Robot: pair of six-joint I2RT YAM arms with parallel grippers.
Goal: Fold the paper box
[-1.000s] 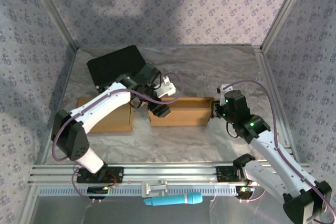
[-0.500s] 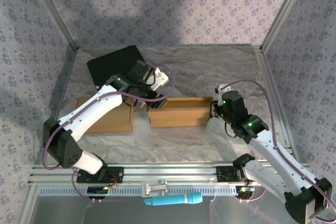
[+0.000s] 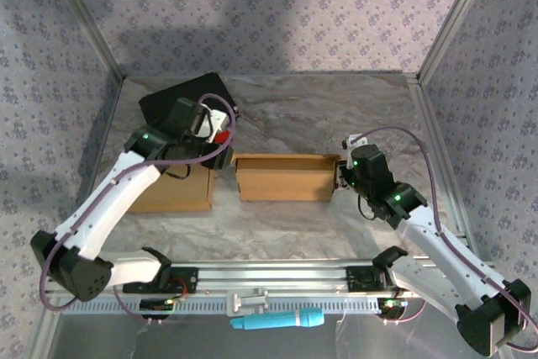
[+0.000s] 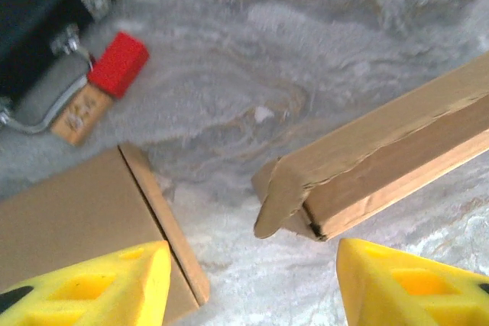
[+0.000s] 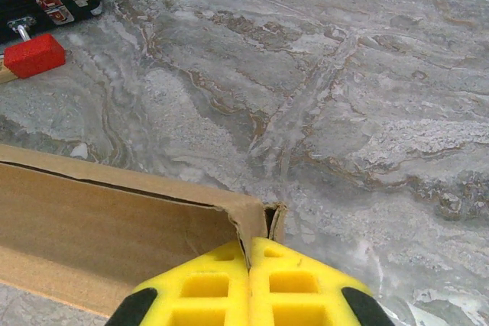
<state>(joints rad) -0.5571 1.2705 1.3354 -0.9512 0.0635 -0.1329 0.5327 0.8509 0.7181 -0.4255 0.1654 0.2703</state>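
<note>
- Marbled tabletop (image 3: 336, 107) holds the box (image 3: 286, 178) at centre. The left gripper (image 4: 252, 265) has backed off its left end since a second ago, fingers apart and empty.
- Right gripper (image 5: 249, 261) pinches the box's right corner.
- Left wrist view reveals a bent flap (image 4: 279, 200) on the box's end.

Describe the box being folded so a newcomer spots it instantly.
On the marbled grey table, near its middle, lies a long, narrow brown cardboard box with raised walls and an open top. The right end effector pinches its right end, while the brown cardboard piece on its left lies flat.
</note>
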